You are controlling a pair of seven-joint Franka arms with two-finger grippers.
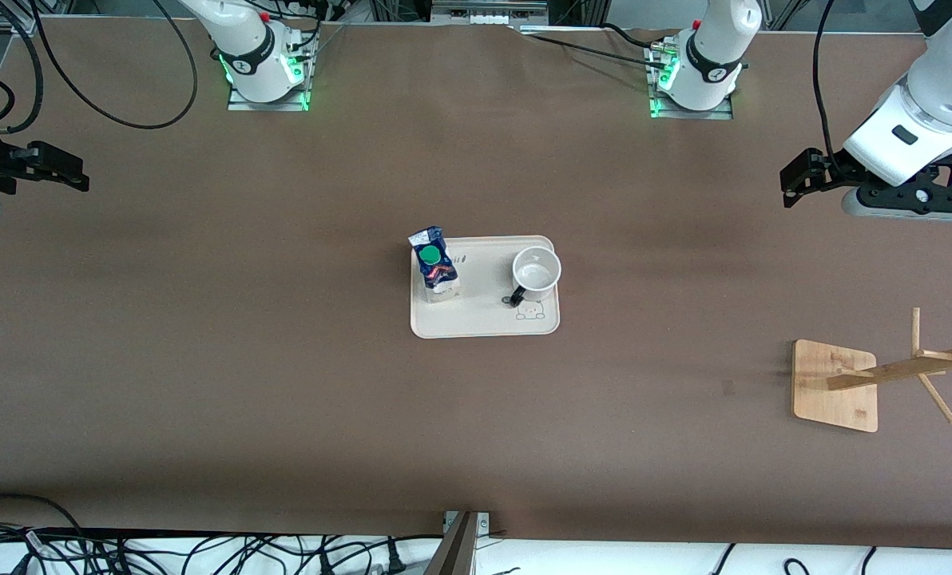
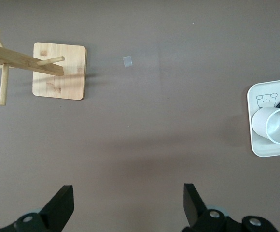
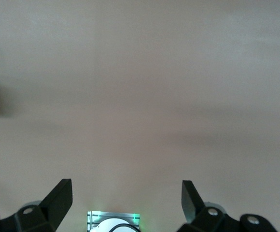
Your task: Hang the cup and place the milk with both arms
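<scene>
A cream tray point(image 1: 484, 319) at the middle of the brown counter point(image 1: 284, 383) holds two things. The milk point(image 1: 434, 266) stands upright, green cap up, at the right arm's end. The cup point(image 1: 537, 269) sits mouth up, handle toward the front camera. A small bear drawing marks the tray. Left claw point(image 2: 128, 205) and right claw point(image 3: 126, 203) hang released above bare counter. A wooden rack point(image 1: 835, 385) stands well apart.
</scene>
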